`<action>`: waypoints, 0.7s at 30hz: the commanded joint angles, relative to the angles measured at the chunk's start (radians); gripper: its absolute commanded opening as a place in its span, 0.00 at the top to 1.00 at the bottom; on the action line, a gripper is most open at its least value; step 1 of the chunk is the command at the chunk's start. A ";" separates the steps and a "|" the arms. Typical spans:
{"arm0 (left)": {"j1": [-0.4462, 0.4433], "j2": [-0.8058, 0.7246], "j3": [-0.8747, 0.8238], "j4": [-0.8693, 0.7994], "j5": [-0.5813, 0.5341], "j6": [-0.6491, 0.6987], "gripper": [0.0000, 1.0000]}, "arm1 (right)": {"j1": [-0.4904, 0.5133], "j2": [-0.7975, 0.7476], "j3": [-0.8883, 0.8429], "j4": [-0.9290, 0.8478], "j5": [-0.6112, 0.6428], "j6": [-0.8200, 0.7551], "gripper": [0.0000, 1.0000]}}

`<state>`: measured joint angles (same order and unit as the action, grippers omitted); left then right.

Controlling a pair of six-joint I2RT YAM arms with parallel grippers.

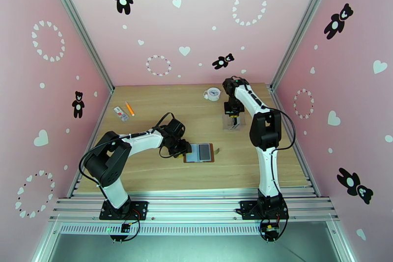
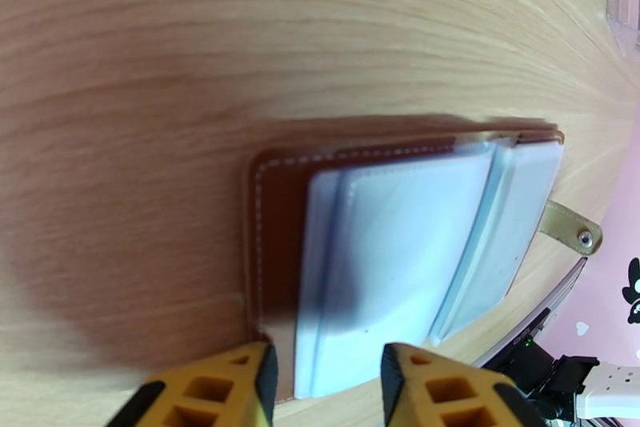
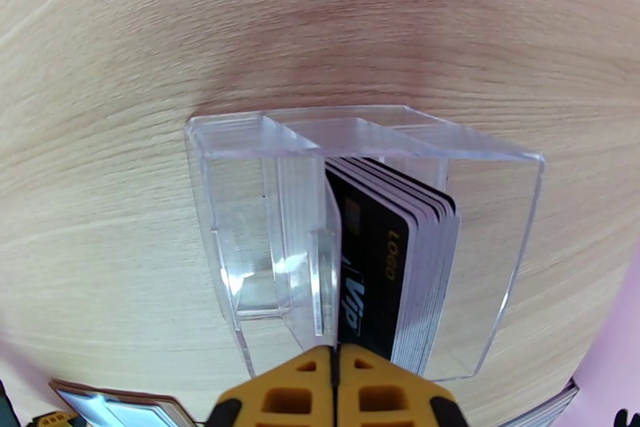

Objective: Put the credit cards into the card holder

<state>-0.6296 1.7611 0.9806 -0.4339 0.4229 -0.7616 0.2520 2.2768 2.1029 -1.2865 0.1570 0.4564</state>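
The right claw is clenched at the near edge of the thin black and pale credit cards. They stand upright in a clear acrylic box just ahead, easy to pinch. Whether one is actually gripped is unclear. The left claw, released, straddles the open brown leather card holder, likely steadying it.

Open card holder — on wooden table

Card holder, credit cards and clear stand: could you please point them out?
card holder (image 2: 276, 245), left wrist view, brown cover
credit cards (image 3: 372, 261), right wrist view, front card
clear stand (image 3: 240, 213), right wrist view, left wall
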 commanded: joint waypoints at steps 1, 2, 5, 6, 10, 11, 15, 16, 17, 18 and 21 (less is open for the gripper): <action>0.008 0.006 0.006 -0.015 0.010 0.020 0.60 | -0.003 0.021 0.016 -0.002 -0.015 0.000 0.97; 0.008 0.007 0.006 -0.015 0.011 0.020 0.60 | -0.004 0.023 0.015 -0.002 -0.014 0.000 0.97; 0.008 0.002 0.003 -0.014 0.011 0.021 0.60 | -0.008 0.031 0.014 -0.004 -0.019 0.002 0.95; 0.010 0.000 0.001 -0.014 0.011 0.022 0.60 | -0.009 0.033 0.014 -0.002 -0.019 0.002 0.93; 0.011 -0.005 -0.003 -0.023 0.006 0.027 0.60 | -0.014 0.041 0.015 0.001 -0.030 0.001 0.92; 0.014 -0.008 -0.005 -0.025 0.003 0.029 0.60 | -0.013 0.041 0.013 0.003 -0.030 0.000 0.92; 0.019 -0.015 -0.008 -0.027 0.001 0.030 0.60 | -0.013 0.041 0.014 0.006 -0.035 -0.001 0.98; 0.020 -0.016 -0.007 -0.029 0.001 0.030 0.60 | -0.013 0.039 0.014 0.006 -0.034 -0.002 1.00; 0.018 -0.016 -0.007 -0.029 0.000 0.032 0.60 | -0.014 0.035 0.014 0.010 -0.033 -0.002 1.00; 0.021 -0.018 -0.007 -0.031 -0.001 0.031 0.60 | -0.014 0.029 0.014 0.012 -0.031 -0.002 1.00; 0.020 -0.018 -0.003 -0.030 -0.001 0.031 0.60 | -0.013 0.002 0.013 0.025 -0.027 0.000 1.00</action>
<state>-0.6167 1.7611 0.9806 -0.4377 0.4225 -0.7509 0.2409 2.2875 2.1036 -1.2839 0.1364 0.4545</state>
